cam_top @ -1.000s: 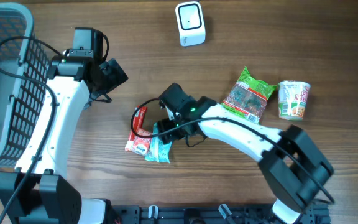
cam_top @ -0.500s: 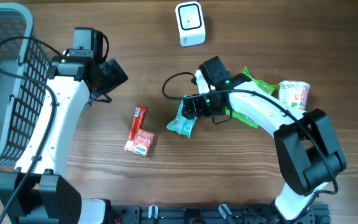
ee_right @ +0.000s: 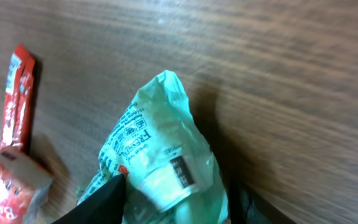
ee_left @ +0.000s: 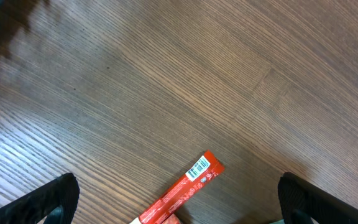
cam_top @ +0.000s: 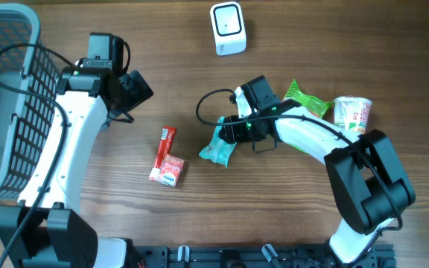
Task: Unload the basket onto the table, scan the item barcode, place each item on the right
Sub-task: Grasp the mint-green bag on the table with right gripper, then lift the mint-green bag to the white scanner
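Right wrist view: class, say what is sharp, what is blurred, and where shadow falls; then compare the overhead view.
Right wrist view: packet fairly sharp, table grain smeared, dark shadow right of the packet. Overhead view: evenly lit and sharp.

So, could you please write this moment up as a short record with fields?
right gripper: closing on the mint-green packet, low over the table
packet barcode: dark patch visible in the right wrist view
left gripper: open, empty, over the red stick
scanner: far side, apart from the packet
also on table: red box, green bag, cup
basket: left edge
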Action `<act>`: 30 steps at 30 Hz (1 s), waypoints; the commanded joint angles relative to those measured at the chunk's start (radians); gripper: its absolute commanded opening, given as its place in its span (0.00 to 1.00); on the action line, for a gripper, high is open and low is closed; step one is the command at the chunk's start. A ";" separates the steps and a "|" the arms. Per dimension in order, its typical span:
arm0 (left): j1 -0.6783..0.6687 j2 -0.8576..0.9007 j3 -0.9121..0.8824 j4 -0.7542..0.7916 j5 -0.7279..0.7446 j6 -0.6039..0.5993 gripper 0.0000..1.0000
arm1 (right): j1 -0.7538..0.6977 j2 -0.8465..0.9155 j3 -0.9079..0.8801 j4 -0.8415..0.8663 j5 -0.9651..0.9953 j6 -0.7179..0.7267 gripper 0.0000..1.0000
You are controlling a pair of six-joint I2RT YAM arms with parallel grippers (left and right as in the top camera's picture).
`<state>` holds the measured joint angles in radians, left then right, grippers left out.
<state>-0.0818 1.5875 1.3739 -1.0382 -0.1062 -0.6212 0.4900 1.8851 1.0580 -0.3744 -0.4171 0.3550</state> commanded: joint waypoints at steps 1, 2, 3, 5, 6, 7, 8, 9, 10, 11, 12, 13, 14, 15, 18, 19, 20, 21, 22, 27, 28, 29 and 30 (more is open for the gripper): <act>0.005 0.000 0.014 0.002 -0.003 0.015 1.00 | 0.006 0.011 -0.040 -0.007 -0.064 -0.029 0.62; 0.005 0.000 0.014 0.002 -0.003 0.015 1.00 | 0.006 0.011 -0.040 -0.006 -0.064 -0.032 0.66; 0.005 0.000 0.014 0.002 -0.003 0.015 1.00 | 0.006 0.011 -0.040 -0.005 -0.063 -0.029 0.69; 0.005 0.000 0.014 0.002 -0.003 0.015 1.00 | 0.006 0.011 -0.040 -0.004 -0.063 -0.011 0.34; 0.005 0.000 0.014 0.002 -0.003 0.015 1.00 | 0.006 0.011 -0.040 -0.004 -0.063 -0.004 0.25; 0.005 0.000 0.014 0.002 -0.003 0.015 1.00 | 0.006 0.011 -0.040 -0.004 -0.063 -0.006 0.15; 0.005 0.000 0.014 0.002 -0.003 0.015 1.00 | 0.006 0.011 -0.040 -0.003 -0.064 -0.016 0.07; 0.005 0.000 0.014 0.002 -0.003 0.015 1.00 | 0.003 0.006 -0.034 -0.008 -0.081 -0.026 0.04; 0.005 0.000 0.014 0.002 -0.003 0.015 1.00 | -0.008 -0.009 -0.027 -0.007 -0.145 -0.090 0.04; 0.005 0.000 0.014 0.002 -0.003 0.015 1.00 | -0.023 -0.052 -0.027 0.018 -0.261 -0.196 0.04; 0.005 0.000 0.014 0.002 -0.003 0.015 1.00 | -0.030 -0.098 -0.027 0.039 -0.318 -0.249 0.04; 0.005 0.000 0.014 0.002 -0.003 0.015 1.00 | -0.034 -0.138 -0.026 0.046 -0.322 -0.251 0.04; 0.005 0.000 0.014 0.002 -0.003 0.015 1.00 | -0.037 -0.196 -0.026 0.045 -0.313 -0.264 0.04; 0.005 0.000 0.014 0.002 -0.003 0.015 1.00 | -0.039 -0.240 -0.026 0.035 -0.314 -0.289 0.04; 0.005 0.000 0.014 0.002 -0.003 0.015 1.00 | -0.039 -0.381 -0.026 -0.060 -0.317 -0.318 0.04; 0.005 0.000 0.014 0.002 -0.003 0.015 1.00 | -0.039 -0.401 -0.026 -0.076 -0.317 -0.332 0.04; 0.006 0.000 0.014 0.002 -0.003 0.015 1.00 | -0.039 -0.438 -0.026 -0.105 -0.317 -0.367 0.04; 0.006 0.000 0.014 0.002 -0.003 0.015 1.00 | -0.039 -0.459 -0.026 -0.122 -0.315 -0.401 0.04; 0.005 0.000 0.014 0.002 -0.003 0.015 1.00 | -0.039 -0.483 -0.026 -0.137 -0.304 -0.407 0.04; 0.005 0.000 0.014 0.002 -0.003 0.015 1.00 | -0.039 -0.495 -0.026 -0.188 -0.249 -0.407 0.04; 0.005 0.000 0.014 0.002 -0.003 0.015 1.00 | -0.039 -0.495 -0.026 -0.192 -0.245 -0.407 0.04; 0.005 0.000 0.014 0.002 -0.003 0.015 1.00 | -0.039 -0.494 -0.026 -0.193 -0.245 -0.408 0.04; 0.005 0.000 0.014 0.002 -0.003 0.015 1.00 | -0.039 -0.494 -0.026 -0.192 -0.244 -0.408 0.04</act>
<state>-0.0818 1.5875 1.3739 -1.0382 -0.1062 -0.6212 0.4534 1.4044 1.0283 -0.5690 -0.6712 -0.0307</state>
